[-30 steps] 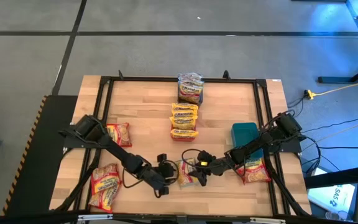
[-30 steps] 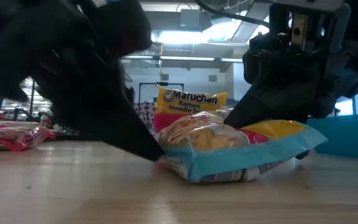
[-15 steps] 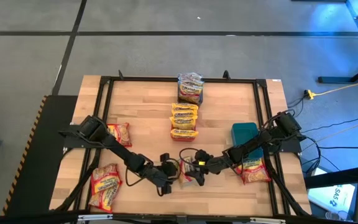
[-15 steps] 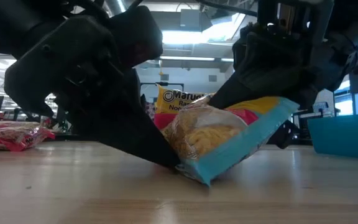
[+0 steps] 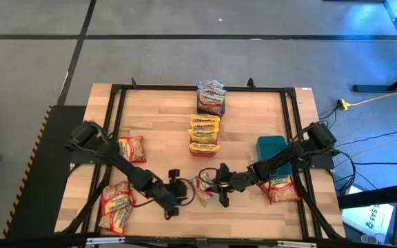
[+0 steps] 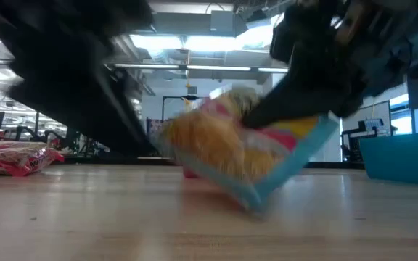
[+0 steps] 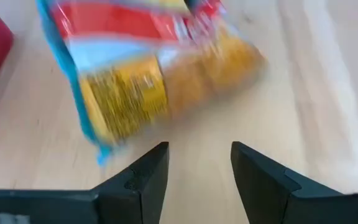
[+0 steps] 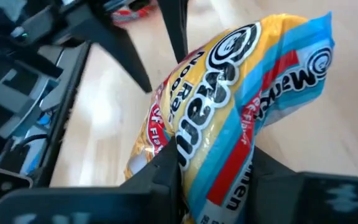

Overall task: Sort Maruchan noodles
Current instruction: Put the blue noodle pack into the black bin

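My right gripper (image 5: 220,186) pinches one end of a blue-edged Maruchan packet (image 5: 206,191) near the front edge of the table (image 5: 164,114); it hangs tilted, its low corner close to the wood. The hold looks small, so the crinkly bag could slip out if I swing it fast. My left gripper (image 5: 176,198) sits just beside it, fingers (image 7: 143,177) apart and holding nothing, and it could bump the bag.
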Robot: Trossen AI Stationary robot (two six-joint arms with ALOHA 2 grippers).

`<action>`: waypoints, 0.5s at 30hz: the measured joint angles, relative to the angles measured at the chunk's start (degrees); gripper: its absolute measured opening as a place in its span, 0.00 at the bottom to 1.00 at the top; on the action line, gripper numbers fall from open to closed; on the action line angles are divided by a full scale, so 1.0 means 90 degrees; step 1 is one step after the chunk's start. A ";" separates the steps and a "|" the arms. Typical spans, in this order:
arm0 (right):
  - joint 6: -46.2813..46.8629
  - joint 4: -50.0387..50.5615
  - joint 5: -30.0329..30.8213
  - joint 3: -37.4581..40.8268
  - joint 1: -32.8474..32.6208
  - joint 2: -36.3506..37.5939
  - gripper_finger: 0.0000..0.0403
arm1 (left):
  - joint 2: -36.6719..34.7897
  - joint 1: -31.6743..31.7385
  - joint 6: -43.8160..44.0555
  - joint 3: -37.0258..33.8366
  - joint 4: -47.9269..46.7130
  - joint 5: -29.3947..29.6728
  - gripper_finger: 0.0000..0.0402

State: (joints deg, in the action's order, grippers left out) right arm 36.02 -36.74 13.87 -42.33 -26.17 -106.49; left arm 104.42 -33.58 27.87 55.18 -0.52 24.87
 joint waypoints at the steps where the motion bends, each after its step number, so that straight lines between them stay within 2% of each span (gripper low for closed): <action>1: -0.0184 0.0015 0.0003 0.0000 0.0011 0.0087 0.19 | -0.0110 -0.0062 -0.0049 0.0000 -0.0199 -0.0008 0.42; 5: -0.0823 0.0462 0.0016 0.0000 0.0163 0.0672 0.20 | -0.0525 -0.0225 -0.0424 -0.0200 -0.0445 -0.0073 0.42; 8: -0.1339 0.1185 0.0068 -0.0029 0.0417 0.1331 0.20 | -0.0884 -0.0196 -0.0529 -0.0704 0.0036 -0.0330 0.42; 15: -0.2898 0.3701 0.0440 -0.0849 0.1378 0.2780 0.20 | -0.1408 0.0107 -0.0859 -0.2179 0.2848 -0.0626 0.42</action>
State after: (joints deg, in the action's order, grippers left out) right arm 9.93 -3.43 17.82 -49.96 -13.77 -81.47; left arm 91.75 -32.61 20.15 35.57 25.11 19.23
